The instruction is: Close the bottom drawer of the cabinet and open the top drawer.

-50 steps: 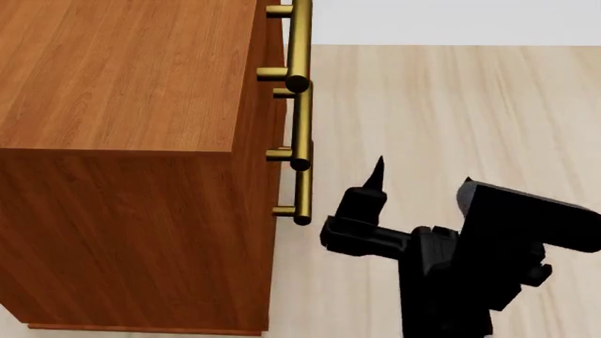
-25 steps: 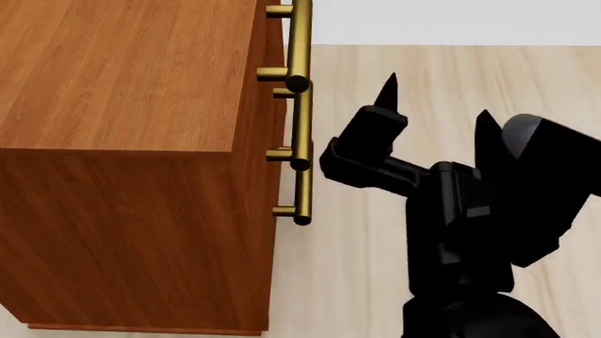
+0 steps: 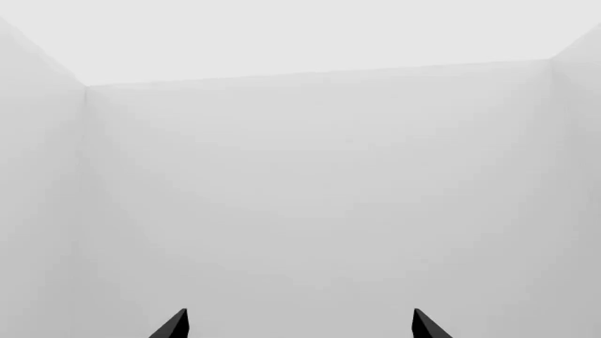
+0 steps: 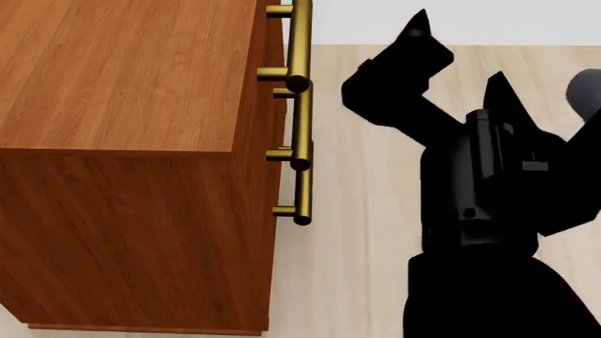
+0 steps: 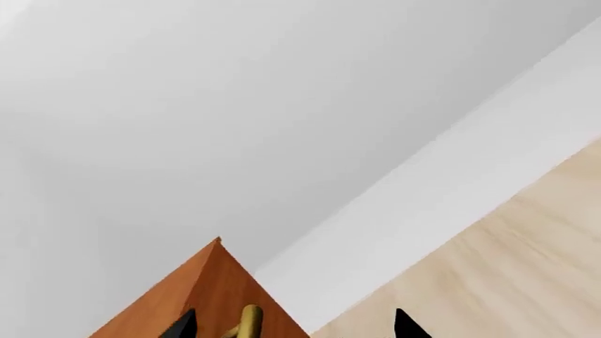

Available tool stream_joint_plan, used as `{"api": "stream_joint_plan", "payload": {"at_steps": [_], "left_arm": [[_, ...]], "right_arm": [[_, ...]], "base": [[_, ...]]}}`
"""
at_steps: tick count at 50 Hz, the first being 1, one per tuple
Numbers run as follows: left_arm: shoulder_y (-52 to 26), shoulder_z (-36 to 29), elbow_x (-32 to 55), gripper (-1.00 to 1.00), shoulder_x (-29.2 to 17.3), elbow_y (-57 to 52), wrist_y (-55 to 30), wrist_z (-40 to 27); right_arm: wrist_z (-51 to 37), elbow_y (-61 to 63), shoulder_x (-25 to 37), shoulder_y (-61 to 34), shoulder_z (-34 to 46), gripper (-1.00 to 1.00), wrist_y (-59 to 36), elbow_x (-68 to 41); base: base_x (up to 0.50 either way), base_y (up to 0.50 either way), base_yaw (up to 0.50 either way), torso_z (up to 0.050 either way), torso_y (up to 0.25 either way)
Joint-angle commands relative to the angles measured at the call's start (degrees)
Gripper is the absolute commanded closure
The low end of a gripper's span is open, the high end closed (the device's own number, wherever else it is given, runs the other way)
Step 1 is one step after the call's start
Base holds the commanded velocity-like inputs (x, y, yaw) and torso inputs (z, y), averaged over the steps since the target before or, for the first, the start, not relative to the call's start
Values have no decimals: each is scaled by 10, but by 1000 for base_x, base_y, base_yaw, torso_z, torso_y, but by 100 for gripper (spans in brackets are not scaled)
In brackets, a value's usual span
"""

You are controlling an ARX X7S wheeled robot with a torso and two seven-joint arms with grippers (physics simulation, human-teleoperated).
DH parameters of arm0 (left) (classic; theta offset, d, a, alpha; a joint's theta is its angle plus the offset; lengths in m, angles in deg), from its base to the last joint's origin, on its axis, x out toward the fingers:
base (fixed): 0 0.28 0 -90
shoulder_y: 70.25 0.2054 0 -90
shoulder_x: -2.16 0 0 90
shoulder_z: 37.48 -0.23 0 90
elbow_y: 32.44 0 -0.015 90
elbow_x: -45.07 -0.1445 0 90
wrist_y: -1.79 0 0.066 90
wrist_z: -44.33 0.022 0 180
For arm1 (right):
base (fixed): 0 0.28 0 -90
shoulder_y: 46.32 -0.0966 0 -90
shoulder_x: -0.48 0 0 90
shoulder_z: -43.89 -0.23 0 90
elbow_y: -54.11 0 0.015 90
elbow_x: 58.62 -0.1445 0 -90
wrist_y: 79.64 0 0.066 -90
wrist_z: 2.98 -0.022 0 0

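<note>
The cabinet [image 4: 131,141] is boxy, reddish-brown wood grain, standing on a pale plank floor [image 4: 376,246]. Three brass bar handles [image 4: 300,113] run down its front, all drawers flush. The matte black right end effector [image 4: 455,53] hovers beside the handles, pointed fingers spread wide. The left end effector [image 3: 298,325] is likewise wide, facing blank white walls.

Pale wood-plank floor [image 4: 376,267] spread wide, grain running away from the head camera. Beyond it, plain white wall [image 4: 488,21] (bare and featureless). White ceiling [image 3: 310,35] meeting white walls at a corner in the left wrist view.
</note>
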Motion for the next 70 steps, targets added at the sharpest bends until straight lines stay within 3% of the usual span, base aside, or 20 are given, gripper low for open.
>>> {"api": "stream_joint_plan", "payload": {"at_steps": [1, 27, 70], "left_arm": [[-5, -1, 6, -100, -1, -2, -4, -5], [-1, -2, 6, -100, -6, 0, 5, -9], [2, -7, 9, -100, -15, 6, 15, -13]], "right_arm": [[-40, -16, -29, -18, -27, -100, 33, -68], [-93, -33, -31, 34, 11, -100, 189, -160], [-14, -174, -14, 25, 117, -100, 290, -193]], "base": [[0, 0, 0, 0, 0], [0, 0, 0, 0, 0], [0, 0, 0, 0, 0]]}}
